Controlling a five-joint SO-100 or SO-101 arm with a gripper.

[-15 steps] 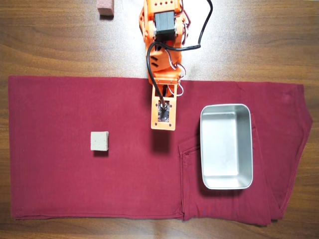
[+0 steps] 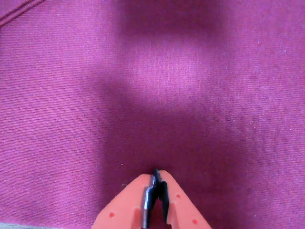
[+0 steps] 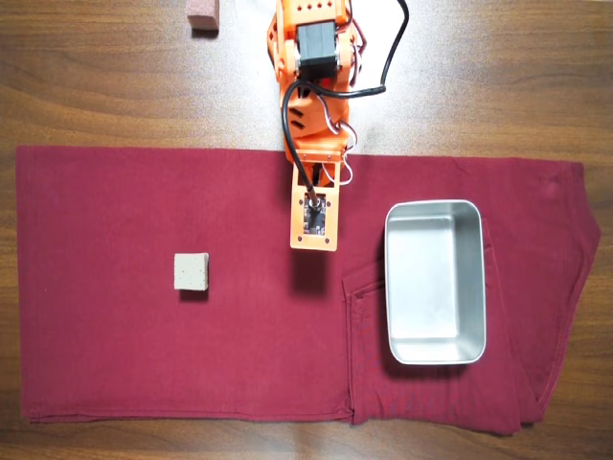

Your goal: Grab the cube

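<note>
Nothing moved since before, hand (image 2: 156, 177) closed, cube (image 3: 192, 272) well left

No readable text, label or number shows anywhere

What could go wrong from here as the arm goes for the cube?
The gripper is shut in the wrist view, so it must open before descending or it may just knock the cube aside. The cube lies well left of the arm in the overhead view and is absent from the wrist view. The red cloth is loose; low fingertips could snag it.
</note>
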